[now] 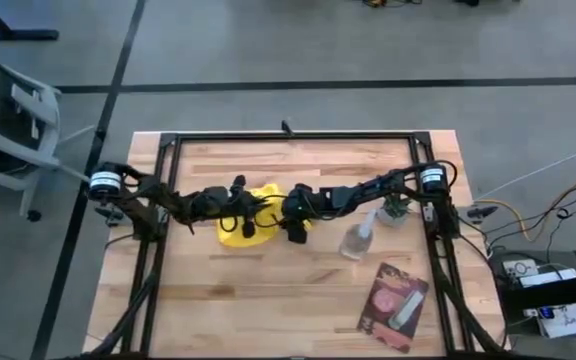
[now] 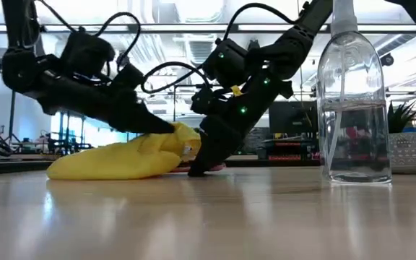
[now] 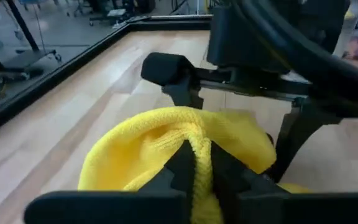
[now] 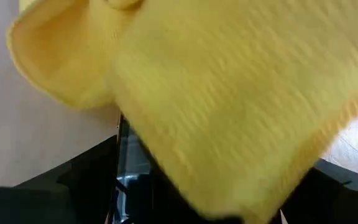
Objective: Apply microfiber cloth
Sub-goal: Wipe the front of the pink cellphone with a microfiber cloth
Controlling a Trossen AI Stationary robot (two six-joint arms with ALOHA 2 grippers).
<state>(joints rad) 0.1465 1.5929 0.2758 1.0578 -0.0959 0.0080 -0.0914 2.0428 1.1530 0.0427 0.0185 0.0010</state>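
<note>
Left pincer (image 3: pixel 197 171) pinches a fold of the microfiber cloth (image 3: pixel 160 146); cloth bulk lies ahead, toward right pincer (image 1: pixel 295 222), whose state I cannot tell.

Microfiber cloth (image 1: pixel 236 233): bright yellow, bunched and wrinkled, lain mid-table on the wooden top, one fold pinched and lifted.

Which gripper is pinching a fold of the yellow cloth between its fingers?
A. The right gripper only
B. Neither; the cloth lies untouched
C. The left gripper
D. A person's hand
C. In the left wrist view the left gripper has its two dark fingers closed on a raised fold of the yellow cloth, which rests on the table between both arms.
</note>
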